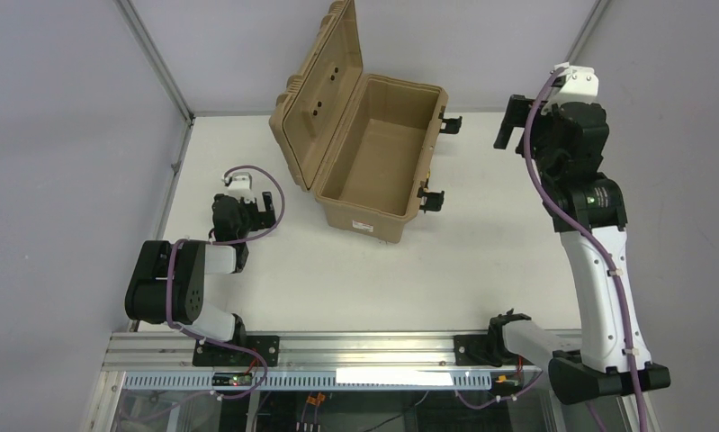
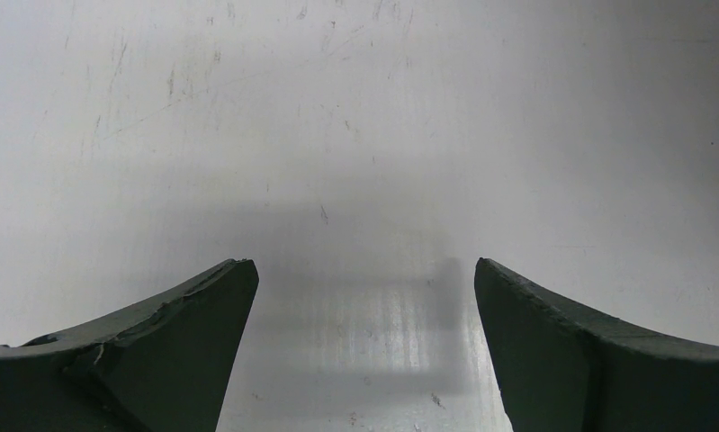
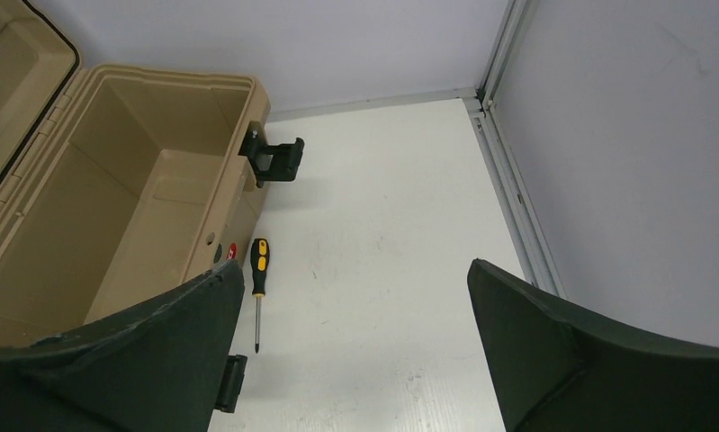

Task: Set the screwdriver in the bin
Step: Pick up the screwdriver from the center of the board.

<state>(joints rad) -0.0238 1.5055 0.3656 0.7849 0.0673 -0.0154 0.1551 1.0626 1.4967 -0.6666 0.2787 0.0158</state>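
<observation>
table (image 1: 355,283): white, scuffed | walls (image 1: 58,108): plain grey panels | corner posts (image 1: 158,58): metal

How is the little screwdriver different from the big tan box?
The bin is big and tan all over; the screwdriver is small and thin, with a yellow-and-black handle and a dark shaft. The bin stands with its lid swung open, hollow inside; the screwdriver lies flat outside it, beside its wall. Both rest on the white table.
</observation>
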